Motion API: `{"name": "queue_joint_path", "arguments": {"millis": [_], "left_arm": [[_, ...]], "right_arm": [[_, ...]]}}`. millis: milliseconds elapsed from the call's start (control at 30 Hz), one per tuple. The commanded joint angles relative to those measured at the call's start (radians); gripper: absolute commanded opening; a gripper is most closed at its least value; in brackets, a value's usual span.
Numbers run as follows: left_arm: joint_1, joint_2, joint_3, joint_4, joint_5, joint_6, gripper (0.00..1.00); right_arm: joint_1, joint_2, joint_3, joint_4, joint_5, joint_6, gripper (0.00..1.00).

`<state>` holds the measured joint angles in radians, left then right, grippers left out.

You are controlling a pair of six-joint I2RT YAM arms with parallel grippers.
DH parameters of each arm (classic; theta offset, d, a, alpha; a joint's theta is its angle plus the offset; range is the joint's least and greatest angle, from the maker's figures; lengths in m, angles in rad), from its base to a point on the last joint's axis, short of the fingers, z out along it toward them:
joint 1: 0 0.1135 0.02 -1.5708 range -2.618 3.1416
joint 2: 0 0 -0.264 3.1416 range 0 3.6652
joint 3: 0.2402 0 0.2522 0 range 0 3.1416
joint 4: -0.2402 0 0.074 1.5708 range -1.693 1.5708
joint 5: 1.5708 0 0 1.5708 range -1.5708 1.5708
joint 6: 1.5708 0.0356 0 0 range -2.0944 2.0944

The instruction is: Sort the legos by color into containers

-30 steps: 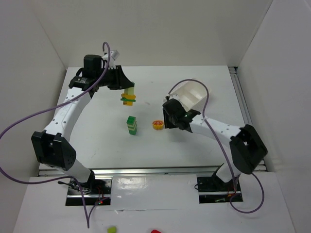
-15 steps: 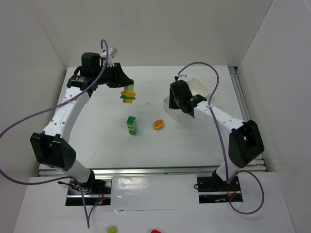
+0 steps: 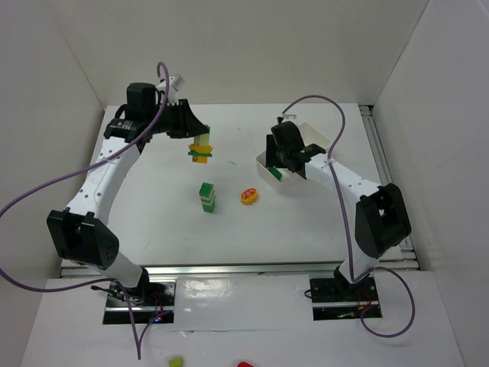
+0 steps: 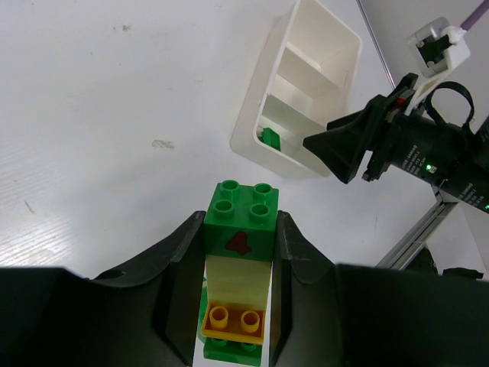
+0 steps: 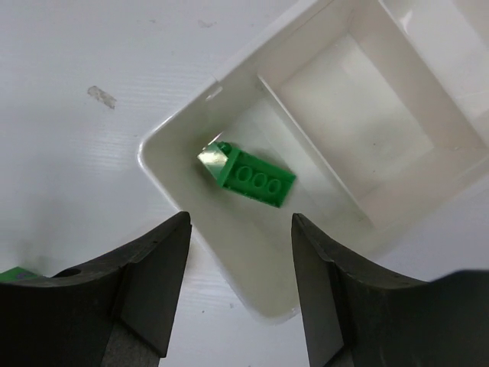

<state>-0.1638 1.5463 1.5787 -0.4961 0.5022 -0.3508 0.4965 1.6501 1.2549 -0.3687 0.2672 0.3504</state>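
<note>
My left gripper point(image 4: 241, 229) is shut on a stack of legos point(image 4: 238, 252): a green brick marked with a red 4, a pale yellow one, an orange one and a green one. It hangs above the table's back left point(image 3: 202, 147). My right gripper point(image 5: 241, 229) stands open over the white containers tray point(image 5: 164, 164), nothing between its fingers. A green brick point(image 5: 254, 177) lies loose in the tray's near compartment, also seen from above point(image 3: 276, 173). The other compartments look bare. A green-and-pale stack point(image 3: 207, 196) and a yellow piece with red marking point(image 3: 249, 196) rest mid-table.
White walls close in the table on the left, back and right. A metal rail point(image 3: 382, 153) runs along the right edge beside the tray point(image 3: 315, 136). Purple cables loop off both arms. Two small bits, green point(image 3: 176, 361) and red point(image 3: 244, 365), lie below the arm bases.
My right gripper has swung from beside the yellow piece back over the tray and opened; the green brick now lies in the tray. The left gripper has hardly moved.
</note>
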Motion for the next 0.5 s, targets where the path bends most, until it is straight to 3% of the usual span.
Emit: {"name": "queue_joint_path", "arguments": {"millis": [0, 100, 300, 467], "left_arm": [[0.006, -0.045, 0.033, 0.018, 0.021, -0.016, 0.0], [0.006, -0.045, 0.033, 0.018, 0.021, -0.016, 0.0], [0.006, -0.045, 0.024, 0.018, 0.032, -0.025, 0.0], [0.006, -0.035, 0.024, 0.008, 0.032, -0.016, 0.0]], "right_arm": [[0.062, -0.099, -0.006, -0.019, 0.012, 0.002, 0.63], [0.143, -0.119, -0.064, -0.019, 0.0, 0.048, 0.63], [0.252, -0.031, -0.115, 0.002, 0.012, 0.173, 0.92], [0.261, 0.091, -0.083, 0.043, 0.026, 0.185, 0.95]]}}
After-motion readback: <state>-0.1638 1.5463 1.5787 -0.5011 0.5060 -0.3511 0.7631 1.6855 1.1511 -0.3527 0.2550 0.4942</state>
